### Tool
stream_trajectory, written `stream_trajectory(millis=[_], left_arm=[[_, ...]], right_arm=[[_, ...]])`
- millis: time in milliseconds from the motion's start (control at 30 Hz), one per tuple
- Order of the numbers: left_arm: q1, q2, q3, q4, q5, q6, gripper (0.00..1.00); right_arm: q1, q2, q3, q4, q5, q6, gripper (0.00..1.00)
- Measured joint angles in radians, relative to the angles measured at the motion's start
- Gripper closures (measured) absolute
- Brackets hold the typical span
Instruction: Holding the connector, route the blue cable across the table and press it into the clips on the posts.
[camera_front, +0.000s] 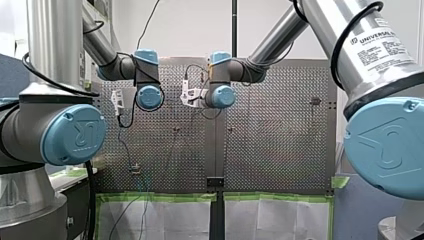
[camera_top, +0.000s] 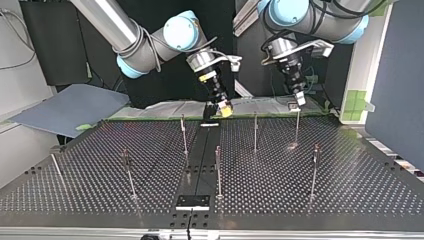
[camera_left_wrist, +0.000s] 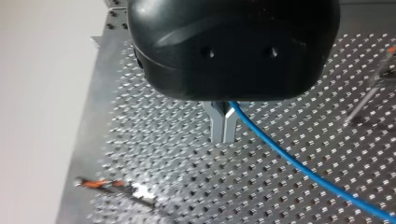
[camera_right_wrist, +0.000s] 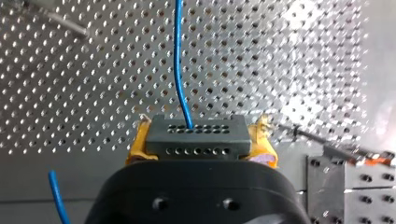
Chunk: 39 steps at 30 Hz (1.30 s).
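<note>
Well, table (camera_top: 350, 190): a perforated plate spread below both grippers.
Posts (camera_top: 255, 132): thin and upright, scattered ahead of and below the tools. One stands directly under my left gripper. A sideways pull on the line could bend it or drag across it.
Right gripper (camera_right_wrist: 201, 140): yellow pads are closed on the two ends of the connector, and it hangs above the table's far edge. If the line goes taut, I'd expect the block to twist or slide out of the pads.
Left gripper (camera_left_wrist: 224, 126): metal fingers are pinched nearly together, with the cable coming out between them. It is a narrow hold, so the line could slip through or pop free when pressed down.
Connector (camera_right_wrist: 196, 135): a dark block with rows of holes, square between the right pads, with the cable leaving its face ahead of the gripper.
Blue cable (camera_left_wrist: 299, 168): runs away from the left fingers over the table. A second bit shows beside the right gripper. Loose slack there could hook on a post.
Clips: too small to make out on the post tops. Coming down slightly off-centre would probably lay the cable beside the clip instead of in it.
</note>
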Motion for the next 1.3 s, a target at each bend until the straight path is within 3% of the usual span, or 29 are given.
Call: stream_trajectory(millis=[233,600,967,1300], left_arm=[[0.018,0.054,0.024,-0.018,0.017,0.000,1.00],[0.059,0.042,0.053,-0.017,0.049,-0.007,1.00],[0.099,0.041,0.097,-0.019,0.097,-0.021,1.00],[0.141,0.039,0.141,-0.044,0.129,-0.027,1.00]], right_arm=[[0.017,0.000,-0.057,0.057,-0.001,0.000,1.00],[0.022,0.000,-0.158,0.158,-0.003,0.008,1.00],[0.015,0.010,-0.256,0.256,-0.028,0.010,1.00],[0.014,0.053,-0.338,0.287,-0.036,0.011,1.00]])
